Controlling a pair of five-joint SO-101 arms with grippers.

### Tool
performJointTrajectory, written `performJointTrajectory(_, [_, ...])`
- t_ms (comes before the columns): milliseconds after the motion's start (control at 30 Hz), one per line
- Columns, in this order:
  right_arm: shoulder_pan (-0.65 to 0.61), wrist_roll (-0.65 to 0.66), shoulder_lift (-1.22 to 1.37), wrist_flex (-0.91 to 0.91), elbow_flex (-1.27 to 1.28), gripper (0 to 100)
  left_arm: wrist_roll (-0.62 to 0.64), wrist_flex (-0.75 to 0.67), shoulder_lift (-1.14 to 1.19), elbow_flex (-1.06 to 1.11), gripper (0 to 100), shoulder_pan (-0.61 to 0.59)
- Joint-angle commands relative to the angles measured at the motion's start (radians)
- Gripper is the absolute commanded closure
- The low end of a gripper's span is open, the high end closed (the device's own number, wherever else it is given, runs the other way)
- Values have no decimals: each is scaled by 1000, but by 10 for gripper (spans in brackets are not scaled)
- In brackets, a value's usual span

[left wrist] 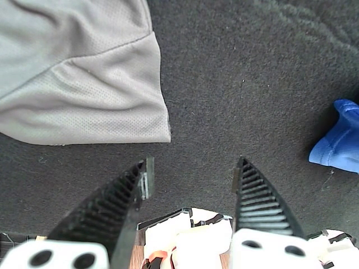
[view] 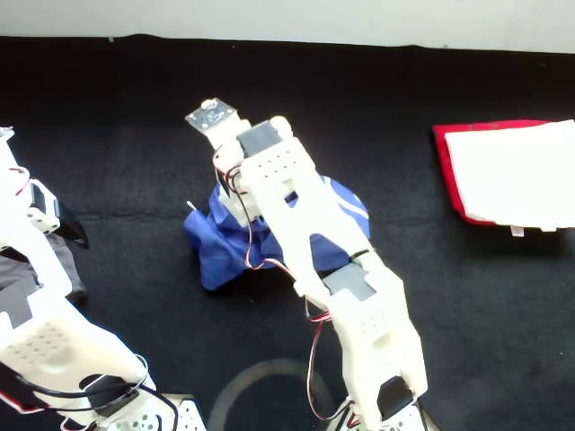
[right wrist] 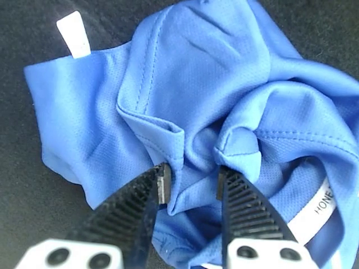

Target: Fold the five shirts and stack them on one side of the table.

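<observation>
While the right gripper [right wrist: 192, 182] is hanging low over the crumpled blue shirt [right wrist: 213, 73] near the middle of the table [view: 135, 108], its jaws are standing partly apart, with a raised fold of cloth lying between the tips. The left gripper [left wrist: 192, 174] is hanging partly open over bare table, just beside the grey shirt [left wrist: 73, 73] at the left edge. A white shirt [view: 512, 175] is lying folded on a red shirt [view: 446, 171] at the right edge, well apart from the blue one.
</observation>
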Motion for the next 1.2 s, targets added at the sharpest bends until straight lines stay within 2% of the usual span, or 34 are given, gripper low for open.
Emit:
performJointTrajectory(0, [-53, 8, -59, 1, -47, 854, 5, 15, -4, -25, 765, 18])
performJointTrajectory(167, [-102, 8, 47, 1, -56, 854, 5, 15, -4, -25, 765, 12])
performJointTrajectory(367, [-56, 8, 147, 1, -114, 854, 3, 15, -4, -25, 765, 10])
performJointTrajectory(433, [-30, 8, 154, 1, -165, 873, 3, 15, -4, -25, 765, 12])
performJointTrajectory(533, [7, 8, 157, 5, -254, 994, 3, 15, -4, -25, 765, 12])
performJointTrajectory(767, [61, 11, 153, 176, -567, 993, 3, 15, -2, -25, 765, 18])
performJointTrajectory(933, [162, 12, 130, 197, -768, 993, 3, 15, -2, -27, 765, 59])
performJointTrajectory(1167, [344, 20, -87, 199, -665, 993, 5, 11, -2, -35, 765, 193])
